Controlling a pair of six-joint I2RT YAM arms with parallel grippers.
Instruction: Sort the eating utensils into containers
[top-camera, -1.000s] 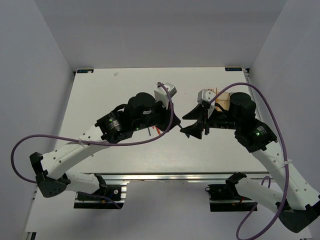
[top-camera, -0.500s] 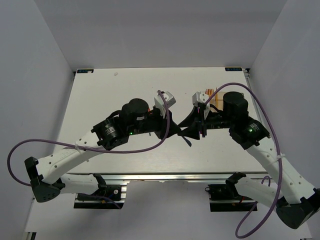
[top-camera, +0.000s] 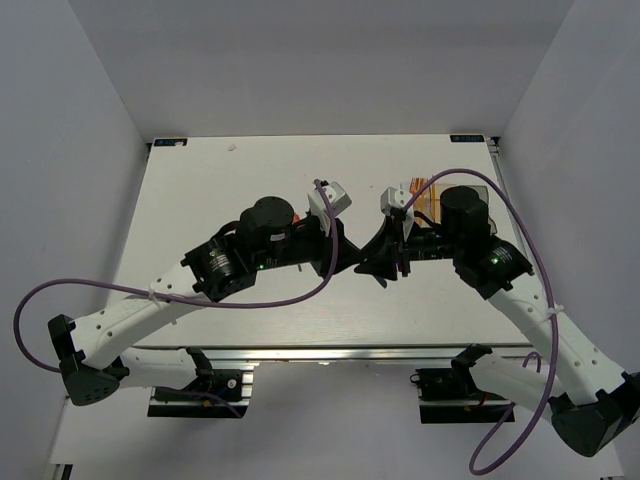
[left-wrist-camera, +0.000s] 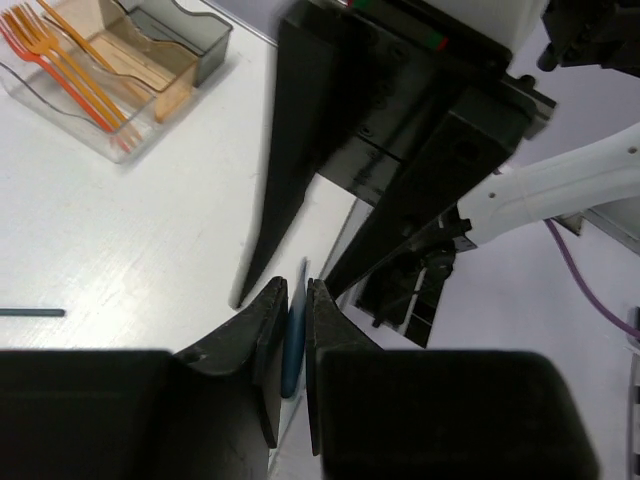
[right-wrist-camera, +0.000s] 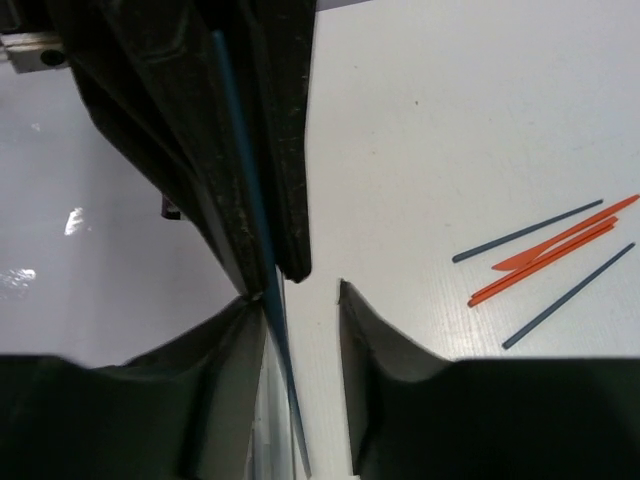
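Note:
My left gripper is shut on a thin dark blue utensil, which sticks out past its tips. In the right wrist view that blue utensil runs down between the fingers of my right gripper. It lies against the left finger, with a gap to the other. Both grippers meet above the table's middle. The containers stand in a row. Orange forks lie in the clear one, and the amber and grey ones are beside it. Loose orange pieces and dark blue sticks lie on the table.
Another dark blue stick lies on the white table by the left wrist view's edge. From the top view my right arm partly hides the containers at the back right. The table's near edge runs just behind both arm bases.
Both arms have come together over the table's middle. My right gripper's fingers have narrowed around the blue utensil that my left gripper holds.

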